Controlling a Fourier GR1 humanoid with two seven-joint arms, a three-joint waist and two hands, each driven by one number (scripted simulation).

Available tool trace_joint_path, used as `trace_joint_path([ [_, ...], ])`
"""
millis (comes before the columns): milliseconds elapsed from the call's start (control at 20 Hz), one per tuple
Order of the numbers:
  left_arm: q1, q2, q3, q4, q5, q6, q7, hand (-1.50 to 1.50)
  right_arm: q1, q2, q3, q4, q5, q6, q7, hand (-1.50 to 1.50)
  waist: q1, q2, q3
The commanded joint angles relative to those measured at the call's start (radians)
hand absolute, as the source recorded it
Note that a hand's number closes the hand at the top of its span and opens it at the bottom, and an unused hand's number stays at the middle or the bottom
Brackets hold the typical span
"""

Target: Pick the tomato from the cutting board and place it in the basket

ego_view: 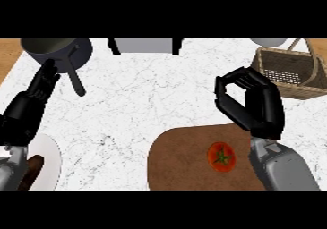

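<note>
Closest in, the grey right forearm (285,167) comes up from the lower edge, just beside the tomato (221,157). That tomato lies stem up on the right part of the brown cutting board (182,156), untouched, with bare wood all round it. The board sits at the near edge of the white marbled counter (139,98).

Past the board's far edge the right hand (258,105) hangs over the counter, its fingers curled in toward the thumb with nothing between them. It is well apart from the tomato. Further out, at the far right corner, stands the wicker basket (294,74), near the hand's fingertips but not touching them. It looks empty inside.

On the other side, the left hand (30,105) rests by the left edge, fingers straight and together, pointing up. Its tips reach near a dark grey pot (57,49) at the far left corner, whose long handle (75,80) points toward the viewer. Below that hand a white plate (50,161) lies at the near left, with something brown (35,172) on it that I cannot make out.
</note>
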Motion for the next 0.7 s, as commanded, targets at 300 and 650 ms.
trace_joint_path([
  [300, -0.003, 0.025, -0.025, 0.043, -0.068, -0.029, -0.065, 0.0, -0.092, 0.121, 0.322, 0.206, 0.532, -0.512, 0.119, -1.5, -0.032, -0.008, -0.018],
  [650, 0.031, 0.029, -0.013, 0.063, -0.072, -0.017, -0.062, 0.0, -0.12, -0.068, 0.31, 0.357, 0.717, -0.265, 0.446, -1.5, -0.085, -0.029, -0.033],
])
